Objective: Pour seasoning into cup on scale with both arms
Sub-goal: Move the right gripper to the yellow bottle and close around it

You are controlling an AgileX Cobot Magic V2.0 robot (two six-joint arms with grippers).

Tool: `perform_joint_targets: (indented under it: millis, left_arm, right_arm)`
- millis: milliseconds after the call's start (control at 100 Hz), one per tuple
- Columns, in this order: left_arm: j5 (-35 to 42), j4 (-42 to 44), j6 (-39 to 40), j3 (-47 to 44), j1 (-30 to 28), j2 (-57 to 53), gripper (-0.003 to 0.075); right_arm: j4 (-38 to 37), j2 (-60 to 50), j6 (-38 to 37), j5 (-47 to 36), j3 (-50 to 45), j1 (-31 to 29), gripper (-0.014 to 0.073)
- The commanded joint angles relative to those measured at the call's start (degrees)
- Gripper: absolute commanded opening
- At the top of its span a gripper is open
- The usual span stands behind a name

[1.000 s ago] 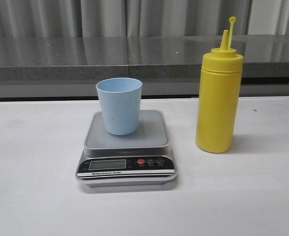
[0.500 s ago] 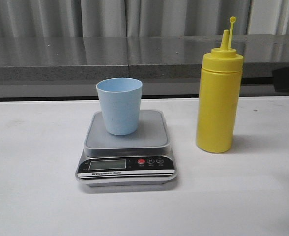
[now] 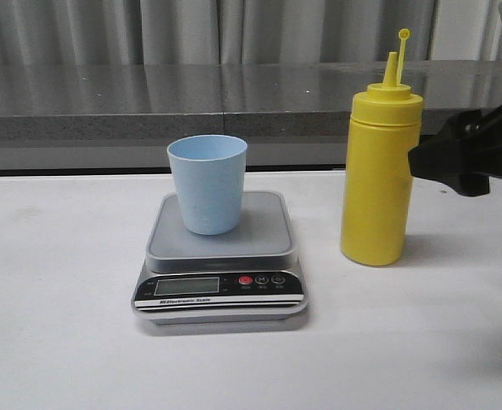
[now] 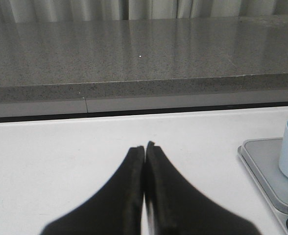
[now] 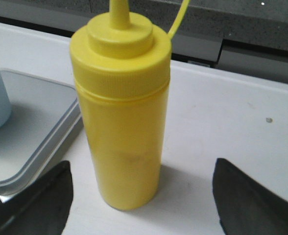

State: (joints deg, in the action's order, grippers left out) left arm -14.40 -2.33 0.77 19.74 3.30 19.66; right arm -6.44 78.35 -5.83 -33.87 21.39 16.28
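While the tall opaque yellow plastic squeeze bottle of seasoning (image 3: 380, 171) stands upright on the plain white desk (image 3: 63, 342), its nozzle uncapped and the small tethered cap sticking up beside it, the right arm's black tool (image 5: 143, 193) sits level with it, fingers spread wide just short of the bottle's upper body without touching it. In the front view that tool shows as a dark shape at the right edge, seemingly just in front of the bottle, though the overlap makes the gap hard to judge. The small pale blue plastic tumbler (image 3: 207, 183) stands on the platform of the flat silver-grey digital kitchen scale (image 3: 219, 260), well left of the bottle. The left arm's tool (image 4: 144, 191) hangs over bare desk with its fingers pressed together. Behind runs a speckled grey stone ledge (image 3: 148, 98), backed by grey pleated curtains (image 3: 191, 30).
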Motion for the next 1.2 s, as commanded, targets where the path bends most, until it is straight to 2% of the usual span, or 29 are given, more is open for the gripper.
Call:
perform_joint_targets:
  millis: [0, 410, 880, 1190]
  left_arm:
    - [5.1, -0.47, 0.04, 1.4, -0.11, 0.42, -0.0018]
    - [5.1, -0.47, 0.04, 1.4, -0.11, 0.42, -0.0018]
    - [5.1, -0.47, 0.04, 1.4, -0.11, 0.42, -0.0018]
    - [5.1, -0.47, 0.04, 1.4, -0.11, 0.42, -0.0018]
  right_arm:
    - [-1.06, 0.98, -0.15, -8.64, 1.66, 0.08, 0.0588]
    - [-2.3, 11.31, -0.15, -19.88, 1.66, 0.08, 0.0588]
    - [-2.3, 17.58, -0.15, -30.46, 1.66, 0.08, 0.0588]
    - [-2.3, 20.43, -0.15, -31.85, 3.09, 0.08, 0.0588]
